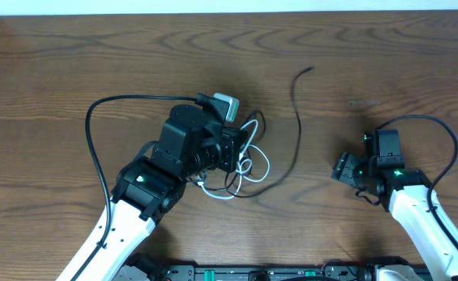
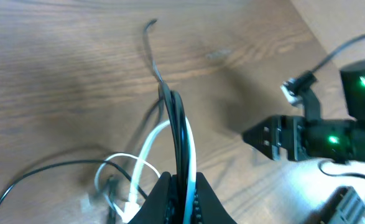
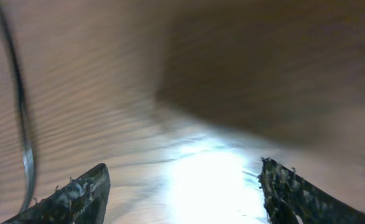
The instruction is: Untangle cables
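A thin black cable (image 1: 297, 125) and a thin white cable (image 1: 260, 162) hang tangled in loops above the table's middle. The black one runs on up to a free end at the back (image 1: 310, 70). My left gripper (image 1: 240, 148) is over the tangle, shut on both cables. In the left wrist view the black cable (image 2: 175, 118) and the white cable (image 2: 188, 149) pass side by side between its fingers (image 2: 183, 186). My right gripper (image 1: 339, 168) is open and empty, right of the cables. Its wrist view shows spread fingers (image 3: 182, 186) over bare wood and a dark cable (image 3: 20, 118) at the left edge.
The wooden table (image 1: 385, 55) stretches around both arms. A thick black arm cable (image 1: 96, 148) loops at the left, and another (image 1: 439, 133) curves by the right arm. A white-and-grey block (image 1: 225, 106) sits on the left wrist.
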